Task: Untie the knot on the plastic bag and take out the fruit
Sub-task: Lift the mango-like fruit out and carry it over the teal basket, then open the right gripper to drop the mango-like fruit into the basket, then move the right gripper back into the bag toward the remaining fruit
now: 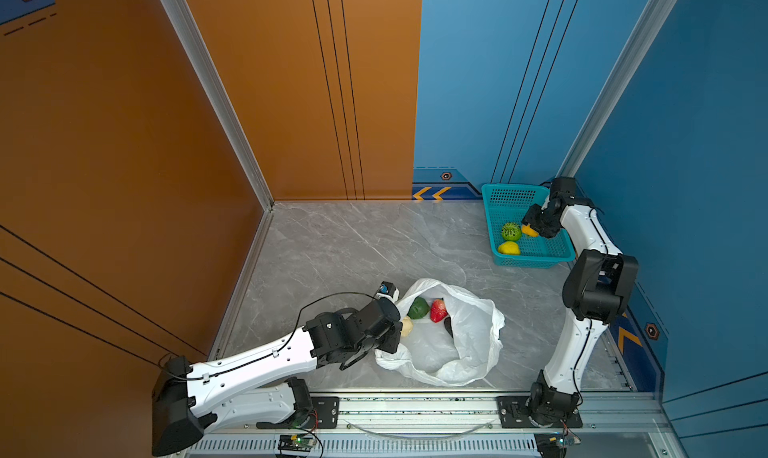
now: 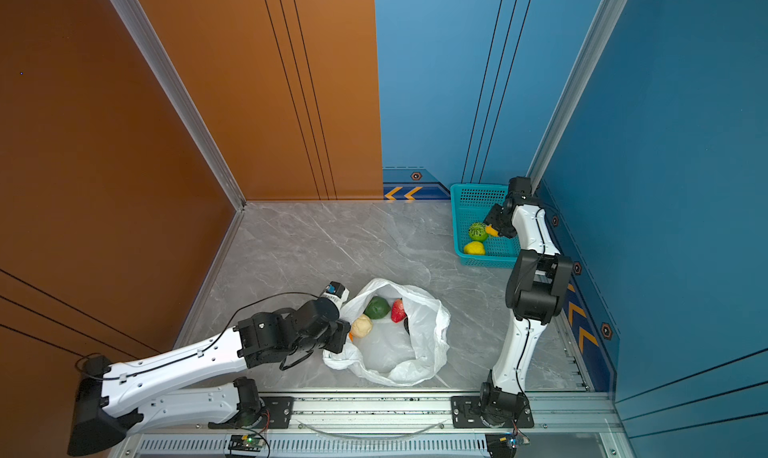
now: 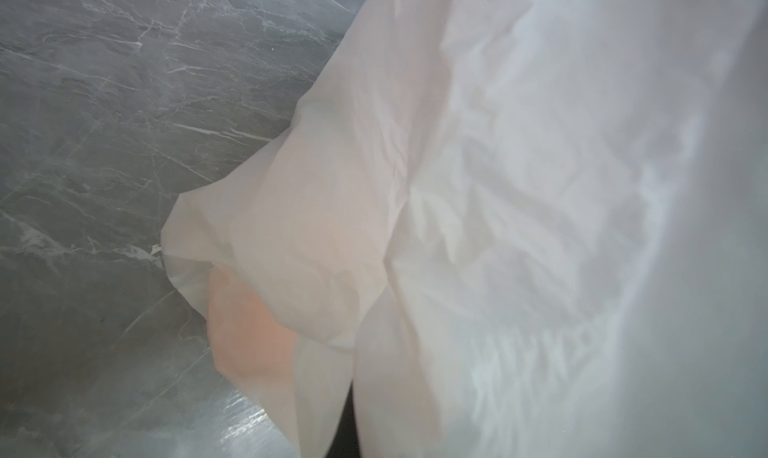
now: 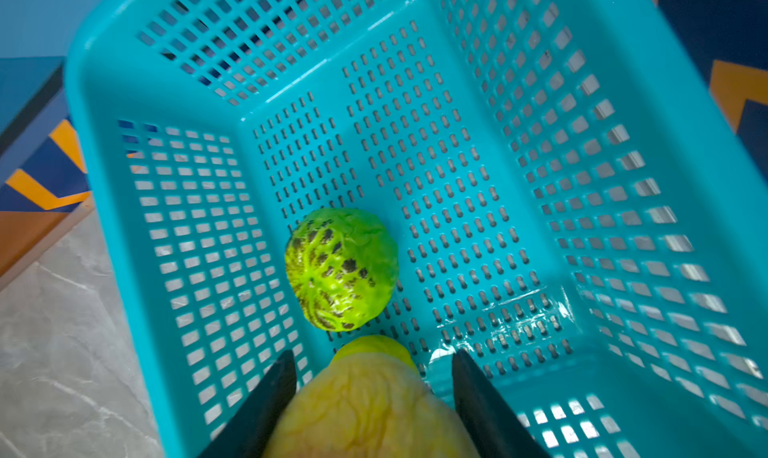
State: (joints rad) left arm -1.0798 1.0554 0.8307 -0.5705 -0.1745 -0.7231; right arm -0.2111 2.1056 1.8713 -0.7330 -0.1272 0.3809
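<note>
The plastic bag lies on the grey floor with its mouth wide open; the knot is out of view. Inside it are a green mango, a red fruit, a cream knobbly fruit and a dark one. My left gripper is shut on the bag's near-left rim; the bag covers its jaws in the left wrist view. Over the teal basket, my right gripper is shut on a yellow-orange fruit.
The teal basket stands in the back right corner against the blue wall. It holds a striped green melon ball and a lemon. An orange wall bounds the left side, and a metal rail runs along the front.
</note>
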